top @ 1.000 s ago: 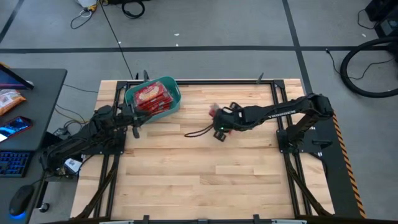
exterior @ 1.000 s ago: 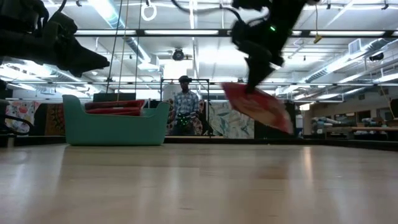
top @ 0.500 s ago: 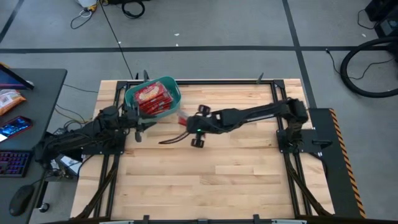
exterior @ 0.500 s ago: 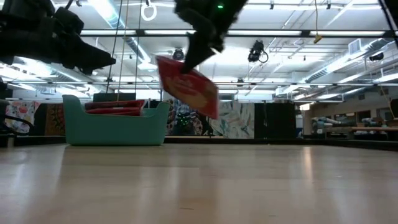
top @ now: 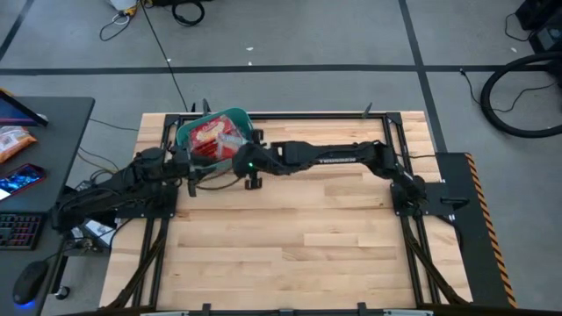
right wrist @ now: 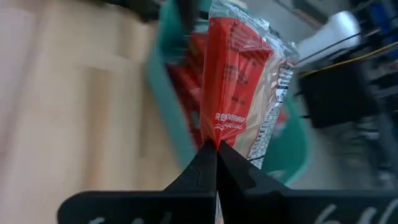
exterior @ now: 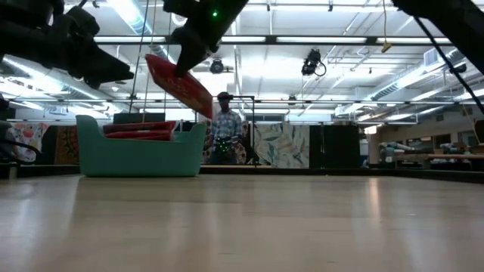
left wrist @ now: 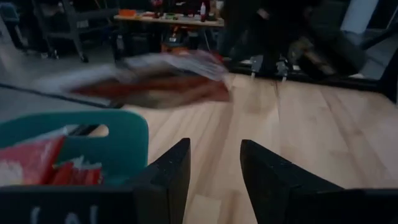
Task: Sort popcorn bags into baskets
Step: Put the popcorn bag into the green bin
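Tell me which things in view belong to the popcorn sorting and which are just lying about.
Part of the job:
- popcorn bag pinched in the right gripper, carried above the basket's rim
- teal basket at the table's far left
- popcorn bags already in the basket
- left gripper, fingers open and empty, beside the basket

Just lying about:
- phone and orange packet on the side desk
- person in the room behind

Wooden table (top: 290, 246), standing person (exterior: 224, 128)
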`<act>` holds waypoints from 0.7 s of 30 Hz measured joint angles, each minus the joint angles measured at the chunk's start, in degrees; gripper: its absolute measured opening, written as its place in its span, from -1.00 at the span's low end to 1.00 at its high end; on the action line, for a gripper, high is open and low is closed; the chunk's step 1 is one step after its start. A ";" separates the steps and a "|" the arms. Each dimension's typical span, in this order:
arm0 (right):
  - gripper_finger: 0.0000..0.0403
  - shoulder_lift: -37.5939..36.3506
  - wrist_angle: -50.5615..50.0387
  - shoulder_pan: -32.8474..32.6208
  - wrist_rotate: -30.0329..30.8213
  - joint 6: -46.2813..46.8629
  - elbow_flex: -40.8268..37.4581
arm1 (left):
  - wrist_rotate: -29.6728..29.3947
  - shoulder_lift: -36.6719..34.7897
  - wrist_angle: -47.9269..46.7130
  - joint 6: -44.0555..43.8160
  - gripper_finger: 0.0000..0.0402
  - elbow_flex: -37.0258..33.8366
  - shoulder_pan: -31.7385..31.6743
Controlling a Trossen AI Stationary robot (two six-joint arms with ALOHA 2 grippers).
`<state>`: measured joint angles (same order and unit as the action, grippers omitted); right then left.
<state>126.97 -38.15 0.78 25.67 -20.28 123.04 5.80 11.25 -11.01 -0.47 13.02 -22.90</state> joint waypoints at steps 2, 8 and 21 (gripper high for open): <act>-0.99 1.30 0.06 1.00 0.68 -3.12 2.28 | -0.03 -0.13 -1.16 -2.08 -0.27 0.02 0.00; -0.99 5.77 5.60 5.08 -3.46 -10.64 7.41 | 0.04 -0.04 -0.66 -5.87 -0.27 0.00 0.01; -0.99 10.89 16.91 11.04 -16.16 -17.44 11.89 | 9.45 -0.02 -0.67 -10.89 -0.27 0.00 3.74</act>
<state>137.86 -21.24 11.82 9.50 -37.72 134.93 15.25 11.22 -11.68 -11.35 13.02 -19.15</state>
